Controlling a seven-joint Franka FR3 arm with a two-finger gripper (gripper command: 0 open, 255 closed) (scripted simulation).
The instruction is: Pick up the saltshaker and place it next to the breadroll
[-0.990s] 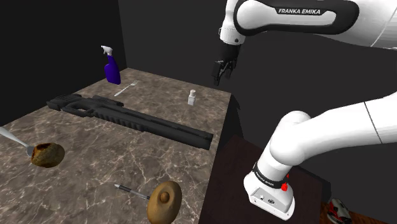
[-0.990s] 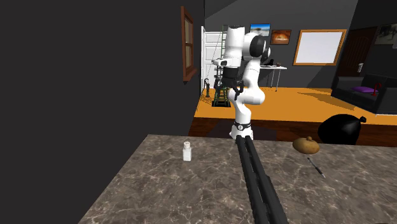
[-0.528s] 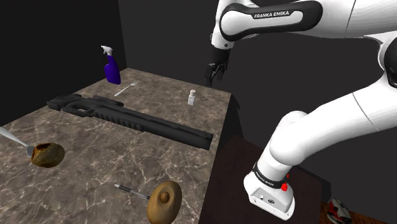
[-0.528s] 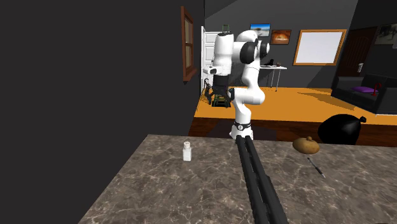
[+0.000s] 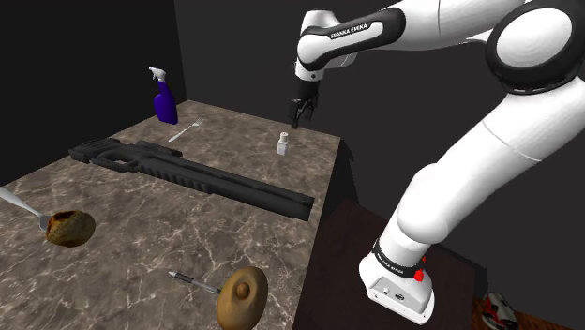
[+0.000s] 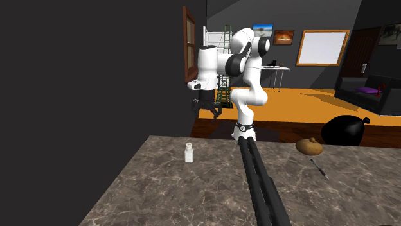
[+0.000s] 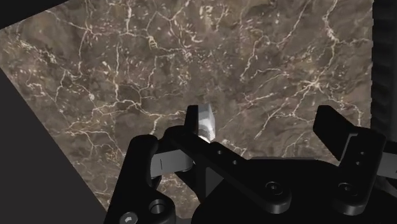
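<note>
Gripper has swung over the marble counter, jaws wide; saltshaker sits below, nearer 1 finger; descent likely next.

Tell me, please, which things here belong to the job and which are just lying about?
Job: salt shaker; open gripper; the bread roll, either the brown lump beside the spoon or the one beside the screwdriver, I cannot tell.
Lying about: gun, spray bottle, fork, spoon, screwdriver.
</note>
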